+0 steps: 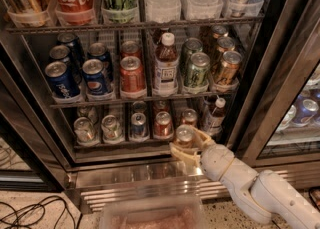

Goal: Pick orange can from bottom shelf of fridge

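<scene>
We see the fridge [265, 68] with its door open, wire racks packed from top to bottom. The white arm [265, 193] comes in from the lower right and reaches up to the front of the bottom shelf [125, 145]. Below the steel grille [150, 188] sits a clear tub [152, 215], and dark cables [30, 210] lie on the floor at lower left.

On the middle rack we see blue Pepsi cans [95, 75], a red can [131, 73], a bottle [166, 63], green cans [197, 70] and gold-brown cans [227, 68]. The bottom shelf carries a row of short cans: two silvery cans [84, 129] at the left, a blue can [138, 124], a redder can [163, 123], and a small bottle [215, 115] at the right end.

The claw [185, 143] is at the shelf's front edge, right of centre. Its tan fingers [175, 150] close on the orange can [184, 133], one on each side. The can stands upright with its silver lid up, forward of its row, just right of the redder can.
</scene>
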### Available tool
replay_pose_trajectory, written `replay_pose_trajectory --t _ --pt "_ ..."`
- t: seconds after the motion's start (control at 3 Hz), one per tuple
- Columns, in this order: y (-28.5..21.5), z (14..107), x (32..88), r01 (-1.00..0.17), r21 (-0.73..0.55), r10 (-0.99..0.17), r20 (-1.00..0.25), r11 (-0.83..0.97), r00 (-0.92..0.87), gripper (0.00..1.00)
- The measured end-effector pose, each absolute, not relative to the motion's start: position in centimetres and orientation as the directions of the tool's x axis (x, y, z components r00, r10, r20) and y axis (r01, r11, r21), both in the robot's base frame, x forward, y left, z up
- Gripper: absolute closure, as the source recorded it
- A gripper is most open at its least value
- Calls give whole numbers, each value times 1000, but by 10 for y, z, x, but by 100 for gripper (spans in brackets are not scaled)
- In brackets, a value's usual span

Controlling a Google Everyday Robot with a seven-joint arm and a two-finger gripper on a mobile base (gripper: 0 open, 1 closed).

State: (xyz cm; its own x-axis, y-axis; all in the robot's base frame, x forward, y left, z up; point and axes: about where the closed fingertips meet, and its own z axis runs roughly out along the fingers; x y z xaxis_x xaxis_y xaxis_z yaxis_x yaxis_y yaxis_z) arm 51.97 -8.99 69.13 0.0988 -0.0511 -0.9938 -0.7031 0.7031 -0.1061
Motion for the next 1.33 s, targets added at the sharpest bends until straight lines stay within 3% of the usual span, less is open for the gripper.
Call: replay_pose_trajectory --t 1.33 --pt "-53 699 480 -868 -57 70 -992 493 105 100"
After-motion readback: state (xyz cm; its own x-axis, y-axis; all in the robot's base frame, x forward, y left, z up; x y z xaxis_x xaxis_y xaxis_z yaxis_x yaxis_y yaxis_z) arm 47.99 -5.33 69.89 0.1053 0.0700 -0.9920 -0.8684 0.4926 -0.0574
